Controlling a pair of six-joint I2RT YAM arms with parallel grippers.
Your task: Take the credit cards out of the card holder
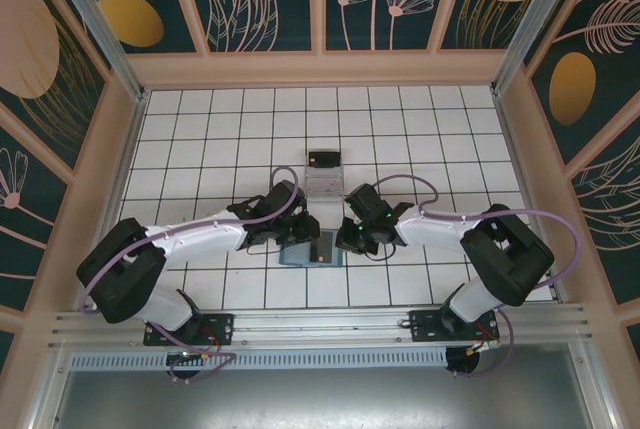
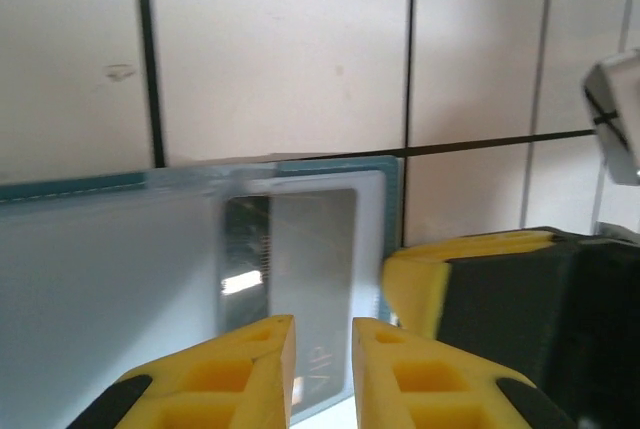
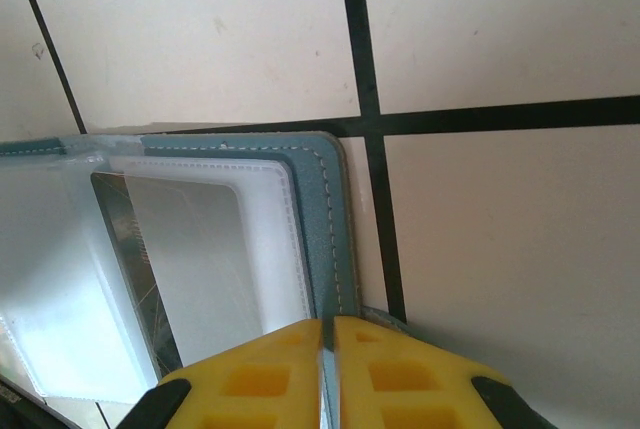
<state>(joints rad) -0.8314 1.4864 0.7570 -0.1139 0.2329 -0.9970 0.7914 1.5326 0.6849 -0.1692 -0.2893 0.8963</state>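
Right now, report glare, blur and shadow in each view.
Left wrist: a bright glare patch sits on the credit card, seen through hazy plastic on the card holder. Right wrist: the plastic pocket washes out white at lower left, the tiles are sharp. Top external: even light, the arms partly hide the card holder.

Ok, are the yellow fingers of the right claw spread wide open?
No, the right claw is closed to a thin sliver, pinching the edge of the card holder.

Bright, glare on card holder
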